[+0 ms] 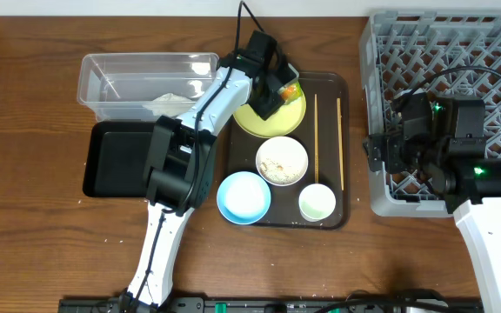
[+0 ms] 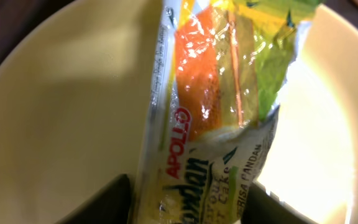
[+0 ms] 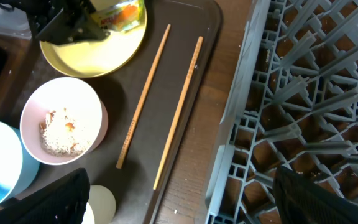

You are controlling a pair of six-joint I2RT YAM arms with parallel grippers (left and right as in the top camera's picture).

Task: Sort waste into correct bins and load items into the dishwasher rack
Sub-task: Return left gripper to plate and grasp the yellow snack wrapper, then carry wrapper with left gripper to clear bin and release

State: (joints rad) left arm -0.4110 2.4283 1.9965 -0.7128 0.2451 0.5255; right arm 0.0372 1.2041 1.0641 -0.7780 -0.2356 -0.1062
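Overhead view, bench of brown wood.
- Dark brown serving tray: centre of bench, just left of grey dishwasher rack.
- Yellow plate: far end of tray, carrying green-and-orange snack wrapper.
- Left hand: over plate. In left wrist view, dark fingers against both long sides of wrapper; firm grip or mere contact, cannot tell.
- Beige bowl: mid-tray, holding white rice scraps.
- Light blue bowl and small white cup: near end of tray.
- Two wooden chopsticks: side by side along right of tray, apart.
- Clear tub and black tray: left of serving tray, adjoining.
- Right hand: at rack's left edge, fingers spread wide, holding nothing.
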